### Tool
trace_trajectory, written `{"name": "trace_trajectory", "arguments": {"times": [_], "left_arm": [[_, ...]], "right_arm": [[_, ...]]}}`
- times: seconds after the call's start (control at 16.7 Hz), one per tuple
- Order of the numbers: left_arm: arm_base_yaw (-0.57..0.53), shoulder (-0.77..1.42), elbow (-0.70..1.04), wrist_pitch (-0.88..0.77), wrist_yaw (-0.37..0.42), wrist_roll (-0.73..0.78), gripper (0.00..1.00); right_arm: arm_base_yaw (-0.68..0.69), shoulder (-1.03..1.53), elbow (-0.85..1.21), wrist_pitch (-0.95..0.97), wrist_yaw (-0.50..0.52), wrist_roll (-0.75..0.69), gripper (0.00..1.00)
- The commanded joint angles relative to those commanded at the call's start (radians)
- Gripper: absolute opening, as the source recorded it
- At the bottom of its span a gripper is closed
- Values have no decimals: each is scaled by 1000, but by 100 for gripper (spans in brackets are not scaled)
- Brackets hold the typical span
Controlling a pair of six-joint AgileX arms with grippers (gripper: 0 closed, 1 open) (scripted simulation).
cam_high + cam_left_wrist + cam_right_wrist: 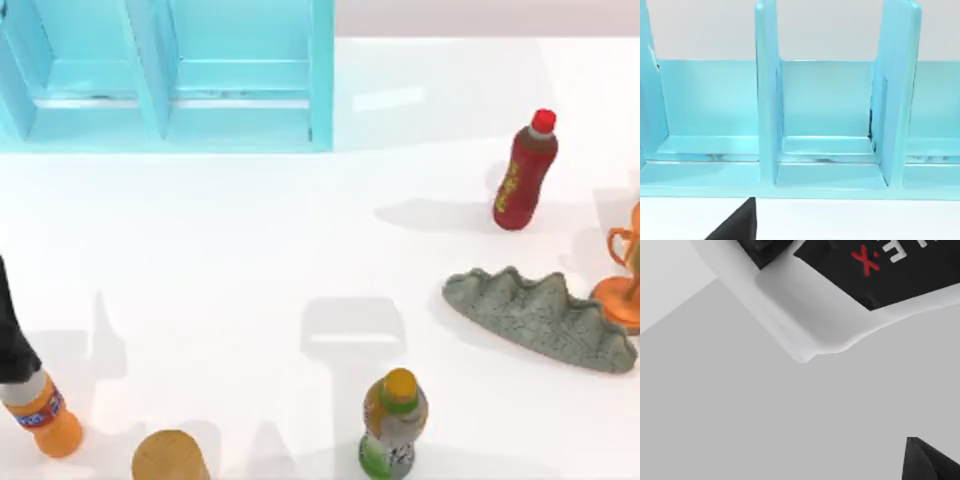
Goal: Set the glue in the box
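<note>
The top view shows the glue [45,418] at the bench's [250,250] near-left corner, its tip under the dark left end effector [14,345], whose grip I cannot tell. The left wrist view faces the box's [767,100] dividers at the far-left edge. Open bench lies between them. The right end effector's opening cannot be judged.
</note>
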Motion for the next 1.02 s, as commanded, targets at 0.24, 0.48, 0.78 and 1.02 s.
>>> {"name": "trace_trajectory", "arguments": {"times": [0.24, 0.48, 0.78, 1.02], "left_arm": [[0, 0, 0, 0, 0, 0, 100], [0, 0, 0, 0, 0, 0, 100], [0, 0, 0, 0, 0, 0, 100], [0, 0, 0, 0, 0, 0, 100]], "right_arm": [[54, 0, -18, -15, -28, 23, 0], [261, 0, -84, -78, -126, 97, 0], [667, -11, -207, -208, -302, 222, 0], [1057, -27, -330, -335, -443, 330, 0]]}}
